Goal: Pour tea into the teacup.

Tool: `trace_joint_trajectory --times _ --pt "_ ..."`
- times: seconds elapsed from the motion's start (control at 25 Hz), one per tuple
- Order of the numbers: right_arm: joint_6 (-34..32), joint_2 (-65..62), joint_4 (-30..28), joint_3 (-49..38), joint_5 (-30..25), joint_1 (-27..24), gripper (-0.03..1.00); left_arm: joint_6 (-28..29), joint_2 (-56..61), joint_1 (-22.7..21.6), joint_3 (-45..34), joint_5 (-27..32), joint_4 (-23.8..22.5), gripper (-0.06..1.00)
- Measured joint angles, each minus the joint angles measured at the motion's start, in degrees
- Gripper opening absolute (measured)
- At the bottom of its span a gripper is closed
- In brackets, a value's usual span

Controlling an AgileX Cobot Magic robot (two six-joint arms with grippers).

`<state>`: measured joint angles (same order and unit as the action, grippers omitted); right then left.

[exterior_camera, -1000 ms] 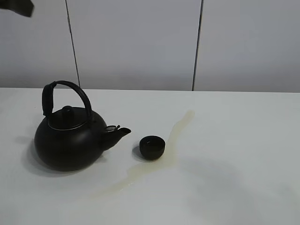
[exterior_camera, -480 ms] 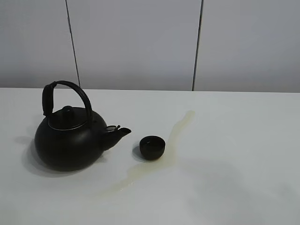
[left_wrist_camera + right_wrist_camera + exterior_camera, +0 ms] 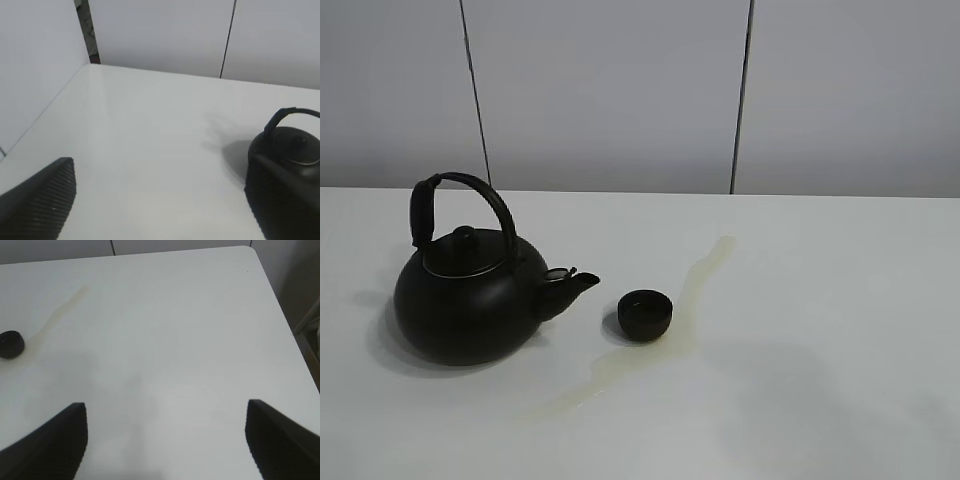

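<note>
Clearly the kettle will be the demanding piece: sitting left of centre in the exterior high view, it looks like a big, rigid, round black pot that is probably heavy, more so if full, with smooth sides offering no purchase. The sensible hold, I judge, is the top of its arched handle, which stands upright over the lidded body; a grip off to one side would likely let it swing. Its spout points toward the teacup, a small matte-black handleless bowl just beside it at mid-frame, light enough to be nudged or tipped by a stray touch. Tea lies as a pale yellowish streak curving behind and past the cup toward the lower left, so the table there is probably slick. The left gripper and the right gripper both hang with fingers spread wide, grasping nothing, well apart from kettle and cup.
</note>
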<state>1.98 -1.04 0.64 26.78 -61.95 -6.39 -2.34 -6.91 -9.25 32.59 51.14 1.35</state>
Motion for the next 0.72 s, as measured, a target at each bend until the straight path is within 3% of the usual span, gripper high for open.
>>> trace_joint_trajectory --times 0.2,0.72 --pt "0.0 0.0 0.0 0.0 0.0 0.0 0.59 4.57 2.04 0.0 -2.57 6.12 -2.66 0.66" --pt "0.0 0.0 0.0 0.0 0.0 0.0 0.59 5.01 2.15 3.97 -3.6 6.38 -3.34 0.66"
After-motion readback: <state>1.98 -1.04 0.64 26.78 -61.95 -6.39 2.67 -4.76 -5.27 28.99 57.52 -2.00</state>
